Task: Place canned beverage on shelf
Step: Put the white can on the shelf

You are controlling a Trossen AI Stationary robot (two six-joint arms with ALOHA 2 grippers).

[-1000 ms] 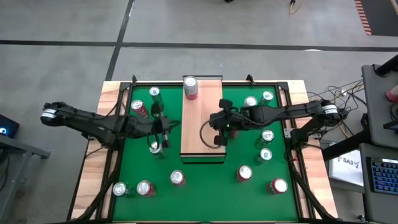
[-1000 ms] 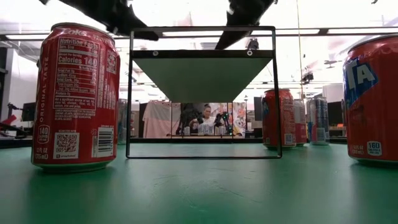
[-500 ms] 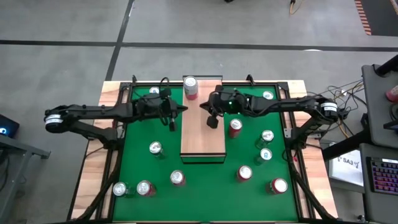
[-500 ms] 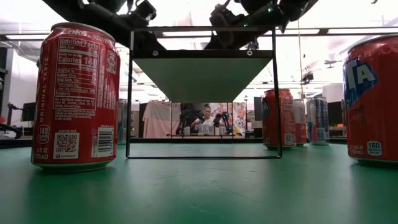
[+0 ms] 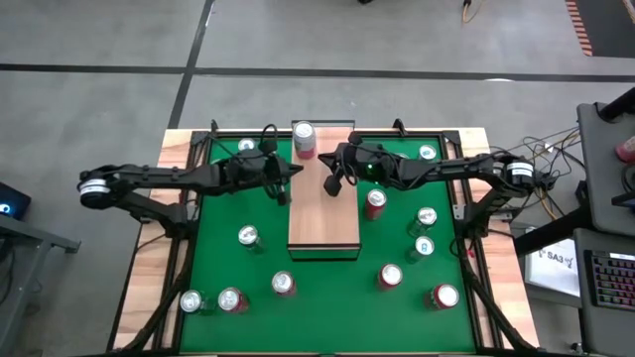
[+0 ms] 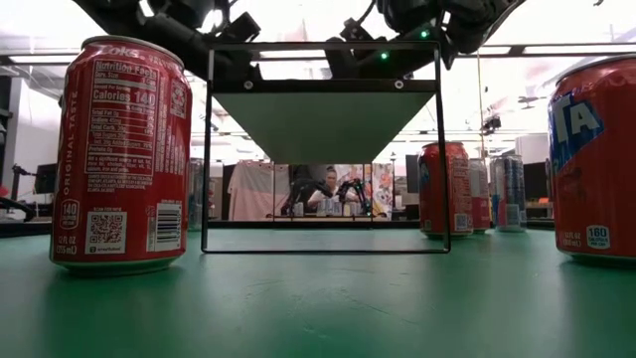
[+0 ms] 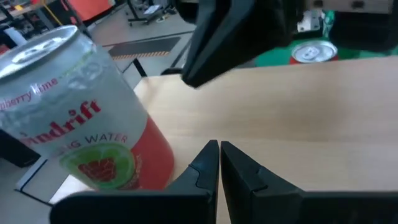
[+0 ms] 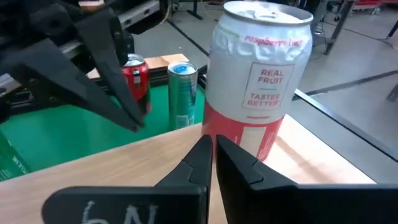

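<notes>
Closed right hand (image 8: 212,149) before can (image 8: 260,87) on shelf (image 8: 149,163)

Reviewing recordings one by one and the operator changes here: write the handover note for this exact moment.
Left gripper: jaws shut, empty, at the shelf's left edge.
Right gripper: jaws shut, empty, over the shelf.
Done: one sparkling water can stands upright at the shelf's far end.
Left: the rest of the board is bare; the other cans, such as the red can beside the shelf, stand on the green mat.
</notes>
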